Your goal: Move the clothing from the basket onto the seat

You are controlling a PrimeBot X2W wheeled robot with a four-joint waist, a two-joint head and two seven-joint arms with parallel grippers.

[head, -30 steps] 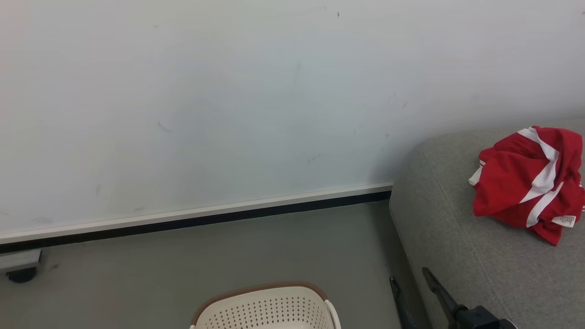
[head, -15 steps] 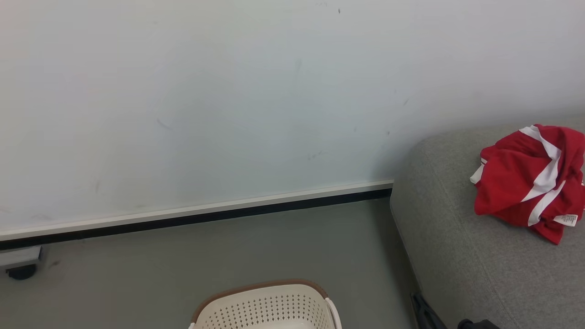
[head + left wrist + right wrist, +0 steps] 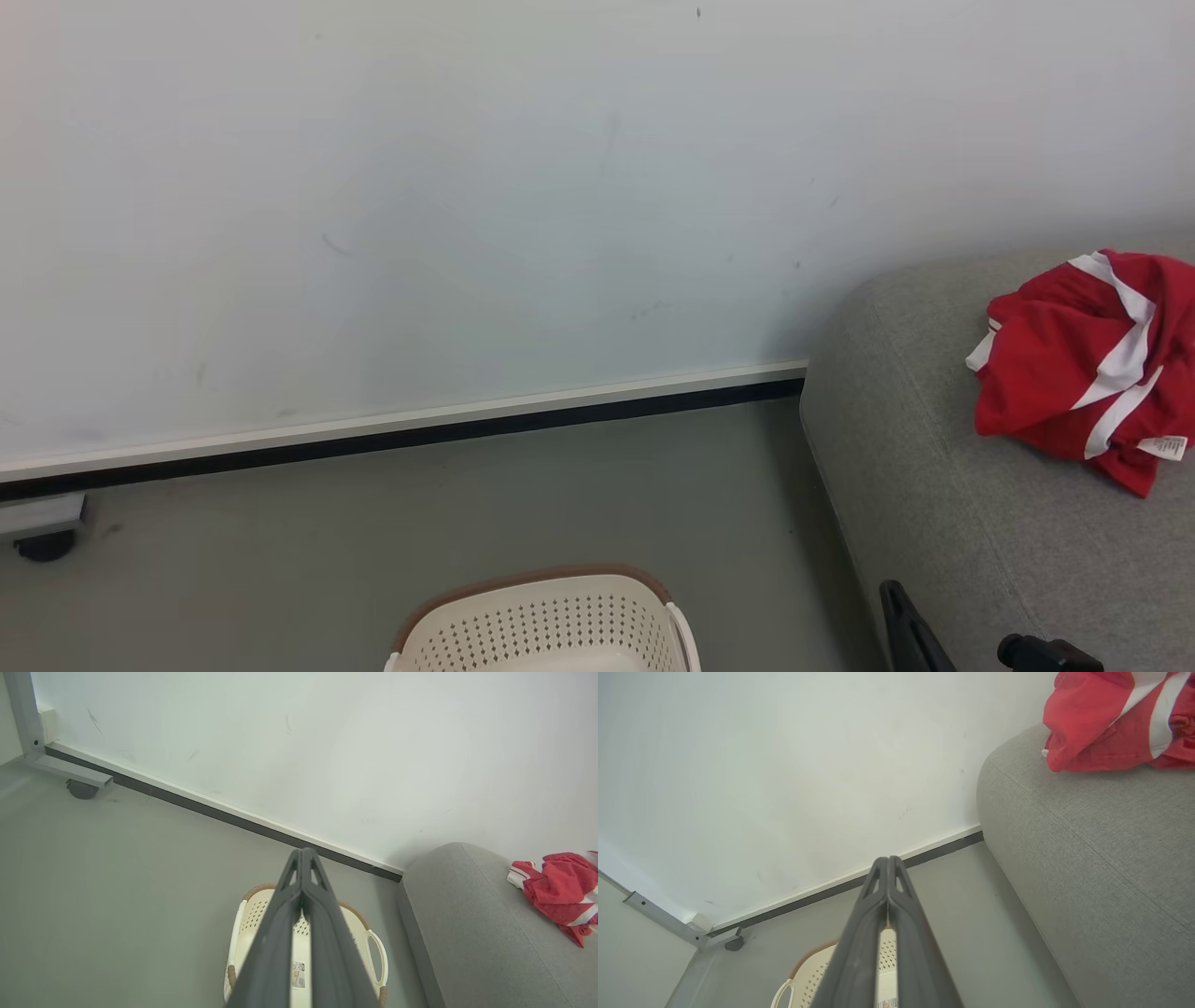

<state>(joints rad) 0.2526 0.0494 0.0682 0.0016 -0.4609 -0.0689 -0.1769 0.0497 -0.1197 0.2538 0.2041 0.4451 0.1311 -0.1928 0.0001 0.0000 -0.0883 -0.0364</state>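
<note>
The left wrist view looks down into the basket [image 3: 247, 919], which stands on the floor [image 3: 117, 882] near the end of the seat [image 3: 467, 933]. The head view cuts the basket at the bottom border. In the wrist view we see its pale bottom with a small label [image 3: 297, 974], but the dark fingers cover most of the inside. The clothing [image 3: 1074, 373] lies crumpled on the seat, well apart from the basket, and each view cuts it at the border. The left hand [image 3: 302, 850] is closed, fingers pressed together with nothing between them. The right hand [image 3: 888, 858] is closed in the same way. A castor [image 3: 80, 788] stands by the wall [image 3: 327, 742].
</note>
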